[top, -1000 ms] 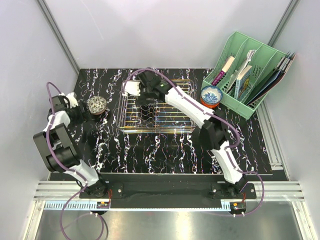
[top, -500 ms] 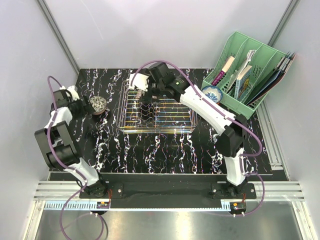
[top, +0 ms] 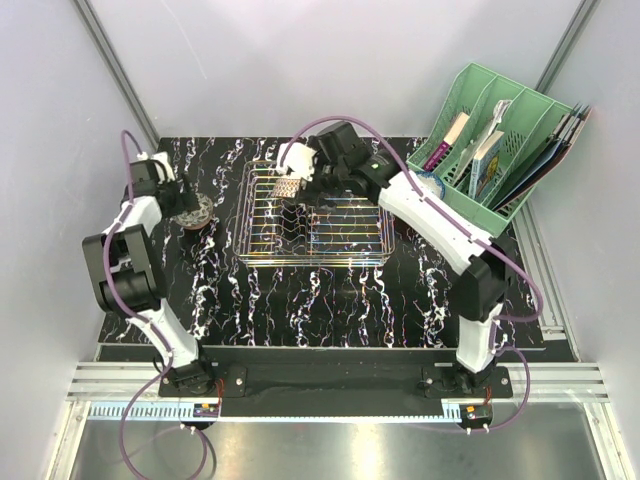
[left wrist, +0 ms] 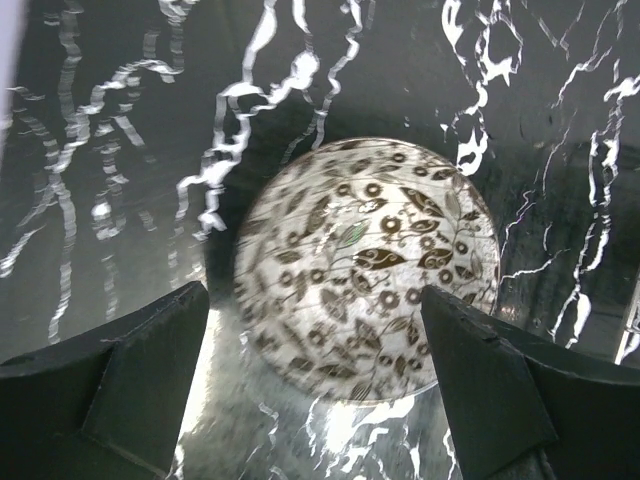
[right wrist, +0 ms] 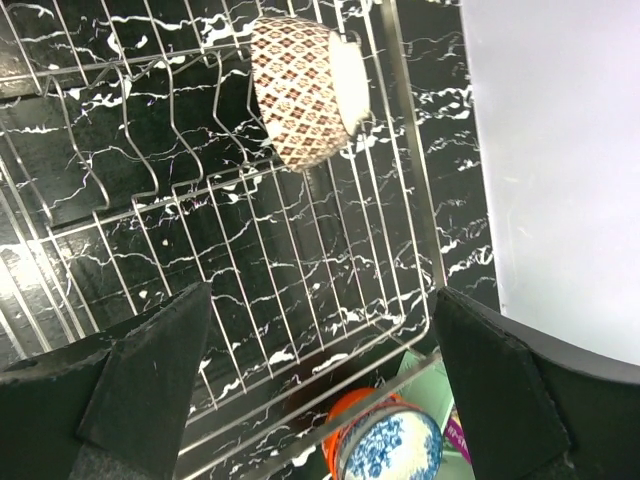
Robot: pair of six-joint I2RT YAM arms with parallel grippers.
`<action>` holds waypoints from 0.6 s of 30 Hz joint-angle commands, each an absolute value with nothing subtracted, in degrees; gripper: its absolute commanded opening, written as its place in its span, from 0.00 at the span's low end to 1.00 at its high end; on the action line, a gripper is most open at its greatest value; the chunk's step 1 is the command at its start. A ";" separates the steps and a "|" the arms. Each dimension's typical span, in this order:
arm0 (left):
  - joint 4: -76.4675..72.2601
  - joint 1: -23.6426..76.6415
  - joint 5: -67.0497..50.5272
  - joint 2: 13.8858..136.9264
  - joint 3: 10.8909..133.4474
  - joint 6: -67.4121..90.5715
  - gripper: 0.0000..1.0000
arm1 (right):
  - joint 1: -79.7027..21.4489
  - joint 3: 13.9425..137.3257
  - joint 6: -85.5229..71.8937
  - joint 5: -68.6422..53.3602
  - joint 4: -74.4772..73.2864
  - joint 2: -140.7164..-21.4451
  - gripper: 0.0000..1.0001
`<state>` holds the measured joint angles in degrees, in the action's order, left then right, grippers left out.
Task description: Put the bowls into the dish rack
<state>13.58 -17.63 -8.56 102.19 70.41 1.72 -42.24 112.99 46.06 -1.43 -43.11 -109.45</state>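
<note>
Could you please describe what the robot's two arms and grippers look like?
Both the left arm and right arm have white links joined by bulky black joints, with a purple cable looping alongside each. The left gripper and right gripper each end in two black, wedge-shaped fingers.
</note>
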 commanded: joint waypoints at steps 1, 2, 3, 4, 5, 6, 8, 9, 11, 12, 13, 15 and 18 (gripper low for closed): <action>12.21 -17.05 -3.08 105.46 74.35 0.35 0.91 | -40.70 112.06 43.25 -3.51 -42.19 -102.84 1.00; 12.30 -17.05 -2.29 105.82 74.62 -0.87 0.91 | -40.43 111.45 42.46 -3.69 -42.19 -102.31 1.00; 12.30 -17.05 -2.11 106.26 74.88 -1.31 0.91 | -39.82 111.10 42.10 -3.78 -42.27 -101.00 1.00; 12.48 -17.05 -1.59 106.96 75.23 -1.58 0.91 | -39.47 110.75 41.84 -4.30 -42.45 -100.46 1.00; 12.57 -17.05 -1.50 107.22 75.50 -1.67 0.91 | -39.11 110.05 41.14 -4.48 -42.45 -99.76 1.00; 13.26 -17.14 -1.23 107.49 76.19 -1.76 0.91 | -38.33 109.60 40.78 -4.83 -42.45 -98.62 1.00; 13.27 -17.05 -0.71 107.58 76.20 -1.67 0.90 | -37.53 108.20 39.82 -5.89 -42.45 -97.13 1.00; 13.36 -17.05 -0.44 107.58 76.46 -1.84 0.90 | -37.36 107.67 39.64 -6.06 -42.45 -96.77 1.00; 14.06 -16.96 -0.18 107.93 76.90 -1.93 0.90 | -37.09 106.18 39.20 -6.15 -42.45 -95.63 1.00; 14.85 -16.96 -0.18 108.19 77.51 -1.76 0.90 | -37.09 105.74 39.11 -6.33 -42.45 -95.19 1.00; 15.11 -16.96 1.30 108.63 77.69 -1.84 0.90 | -37.09 105.21 38.85 -6.50 -42.45 -95.01 1.00; 16.25 -16.96 1.14 109.16 78.48 -2.02 0.87 | -37.00 104.94 38.50 -6.77 -42.45 -94.40 1.00; 18.18 -16.79 0.79 110.56 80.32 -2.37 0.84 | -37.09 104.94 38.23 -6.85 -42.45 -94.13 1.00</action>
<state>16.16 -16.93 -0.73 108.73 76.38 -1.34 -37.01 105.27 39.97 -5.23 -43.11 -96.62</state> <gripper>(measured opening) 0.859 0.994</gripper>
